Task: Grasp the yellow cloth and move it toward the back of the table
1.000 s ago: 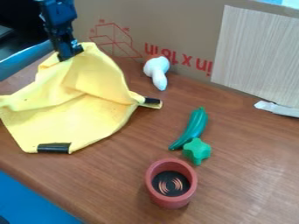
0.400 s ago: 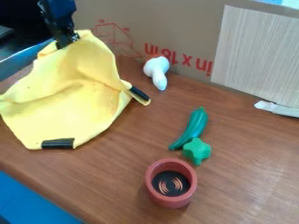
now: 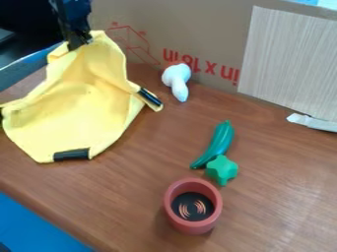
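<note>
Cloth of soft yellow fabric [image 3: 72, 106], pulled higher.
Black two-finger gripper [image 3: 79, 43] clamps its top edge, left on the brown wooden table [image 3: 263, 197]; a black-banded corner [image 3: 150, 97] has drawn inward, suggesting firm hold.

A yellow cloth [image 3: 82, 108], soft and creased, lies to the left of the white toy [image 3: 176, 79], apart from it, its top corner drawn up into a peak and its lower part spread out in loose folds. One black band [image 3: 150, 96] wraps the right corner, near the toy; another black strip [image 3: 71, 155] edges the bottom, farther from it.
</note>
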You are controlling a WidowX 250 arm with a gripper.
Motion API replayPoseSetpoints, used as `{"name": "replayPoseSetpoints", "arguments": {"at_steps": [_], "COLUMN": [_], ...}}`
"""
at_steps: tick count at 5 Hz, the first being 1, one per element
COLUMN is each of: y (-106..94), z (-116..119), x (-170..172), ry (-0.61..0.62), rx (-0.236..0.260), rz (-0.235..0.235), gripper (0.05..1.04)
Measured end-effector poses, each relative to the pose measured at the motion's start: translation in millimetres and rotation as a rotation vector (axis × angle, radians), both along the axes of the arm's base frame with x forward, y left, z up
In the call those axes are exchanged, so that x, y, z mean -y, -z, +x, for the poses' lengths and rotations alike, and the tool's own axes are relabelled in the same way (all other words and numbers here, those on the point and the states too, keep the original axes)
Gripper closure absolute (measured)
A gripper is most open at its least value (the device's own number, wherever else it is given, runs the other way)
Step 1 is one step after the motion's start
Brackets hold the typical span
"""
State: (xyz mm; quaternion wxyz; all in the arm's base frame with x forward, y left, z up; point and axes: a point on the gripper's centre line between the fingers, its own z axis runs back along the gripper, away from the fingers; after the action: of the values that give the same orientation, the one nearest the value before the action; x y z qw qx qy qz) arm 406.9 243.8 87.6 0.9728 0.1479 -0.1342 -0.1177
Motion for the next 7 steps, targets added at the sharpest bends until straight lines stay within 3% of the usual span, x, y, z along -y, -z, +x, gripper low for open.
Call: {"name": "replayPoseSetpoints", "arguments": {"at_steps": [1, 2, 3, 4, 5, 6, 7], "y": [2.3, 6.0, 13.0, 24.4, 41.7, 60.2, 57.4], "z": [14, 30, 38, 38, 39, 32, 27], "x": [-11, -14, -16, -24, -26, -25, -19], "ry": [0.011, 0.124, 0.199, 0.2, 0.196, 0.179, 0.167], "rx": [0.005, 0.011, -0.018, -0.06, -0.099, -0.113, -0.092], "rz": [0.024, 0.042, 0.017, 0.02, -0.003, -0.005, -0.024], "gripper": [1.017, 0.975, 0.808, 0.561, 0.236, 0.081, 0.081]}}
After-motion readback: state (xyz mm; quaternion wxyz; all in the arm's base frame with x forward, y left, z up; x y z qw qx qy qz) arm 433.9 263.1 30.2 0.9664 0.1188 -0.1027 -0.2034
